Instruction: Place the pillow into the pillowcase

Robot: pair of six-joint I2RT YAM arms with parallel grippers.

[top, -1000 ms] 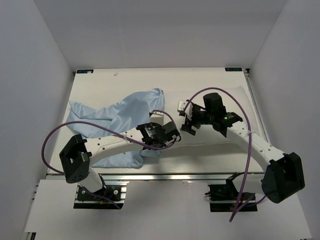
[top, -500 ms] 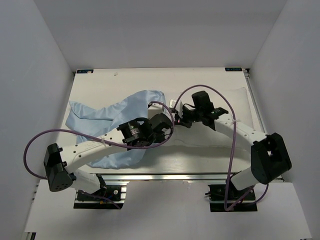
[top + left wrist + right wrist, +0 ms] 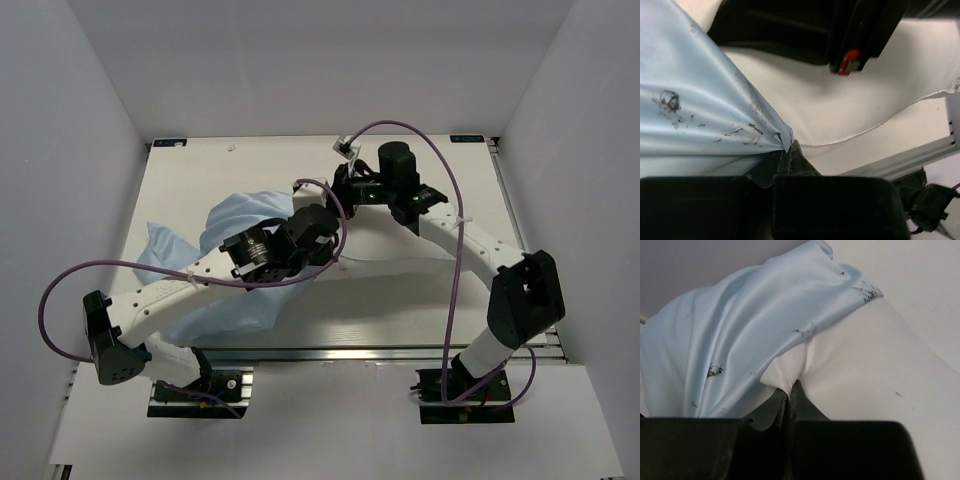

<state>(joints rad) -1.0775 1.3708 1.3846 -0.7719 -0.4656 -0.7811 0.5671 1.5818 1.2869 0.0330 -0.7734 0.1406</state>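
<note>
The table (image 3: 190,165) carries the pillow (image 3: 875,375) on its right half, its left end near the middle. The pillowcase (image 3: 245,212) sits on the left half. A second ago it lay flat, spread toward the left edge. Now it is bunched and lifted, its open hem drawn over the pillow's left end. Both grippers have lifted from the middle of the table, the right one also moving left and toward the far edge. The left gripper (image 3: 788,150), part open a second ago, is pressed together on the blue hem of the pillowcase. The right gripper (image 3: 790,390), spread wide then, now pinches a fold of the pillow's cream fabric just under that hem.
</note>
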